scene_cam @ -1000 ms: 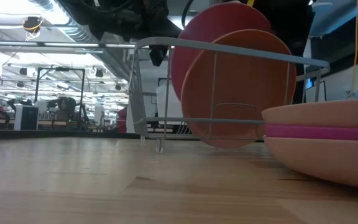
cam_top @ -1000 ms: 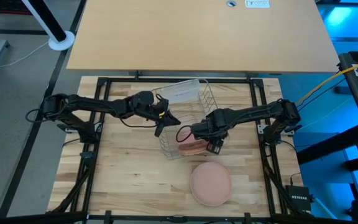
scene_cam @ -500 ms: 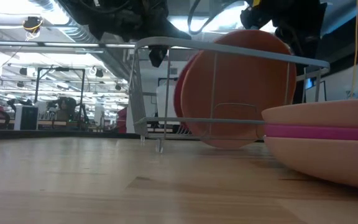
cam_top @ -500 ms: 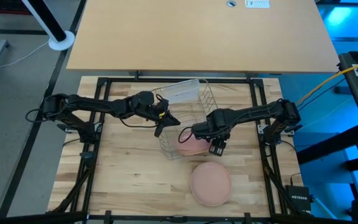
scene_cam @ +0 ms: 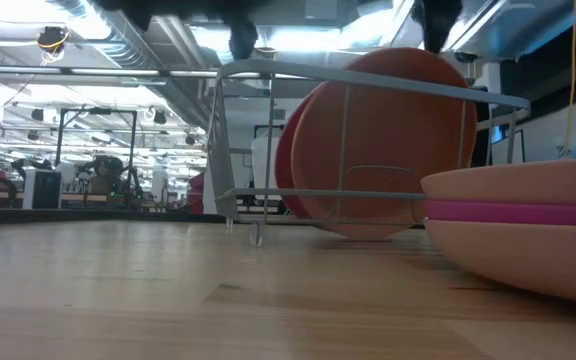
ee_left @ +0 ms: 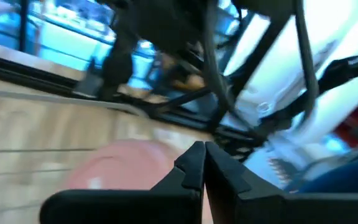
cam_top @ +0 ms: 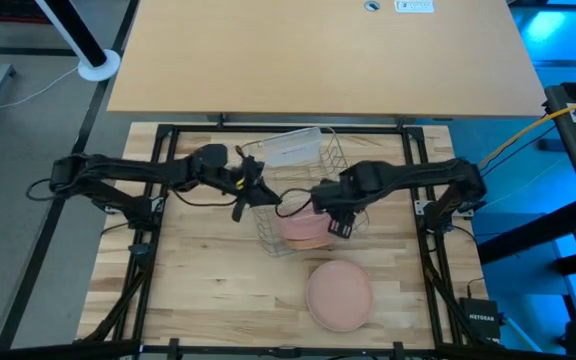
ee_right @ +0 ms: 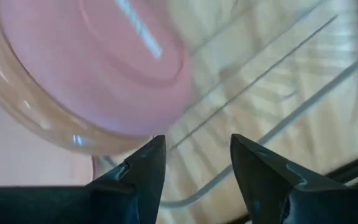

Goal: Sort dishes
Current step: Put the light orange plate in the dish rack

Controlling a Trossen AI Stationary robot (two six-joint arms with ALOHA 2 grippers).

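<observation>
**A:** ok so where are the plates at? I count two leaning on edge in the wire rack (scene_cam: 368, 140), an orange plate (scene_cam: 388, 140) in front and a red plate (scene_cam: 290, 170) peeking out behind it.

**B:** yep, and from above they're a pinkish blob (cam_top: 303, 228) in the rack's near end. Then a stack of plates (cam_top: 339, 294) sits flat on the table (cam_top: 198, 290), nearer the front edge, well apart from both arms.

**A:** right gripper (cam_top: 339, 226)?

**B:** hanging just above the racked plates, a bit to their right. Fingers (ee_right: 260, 174) partly open, nothing between them, the pink plate (ee_right: 98, 68) just past the tips.

**A:** and the left gripper (cam_top: 240, 207)?

**B:** by the rack's left side, tips (ee_left: 194, 163) pinched fully together, holding nothing.
</observation>
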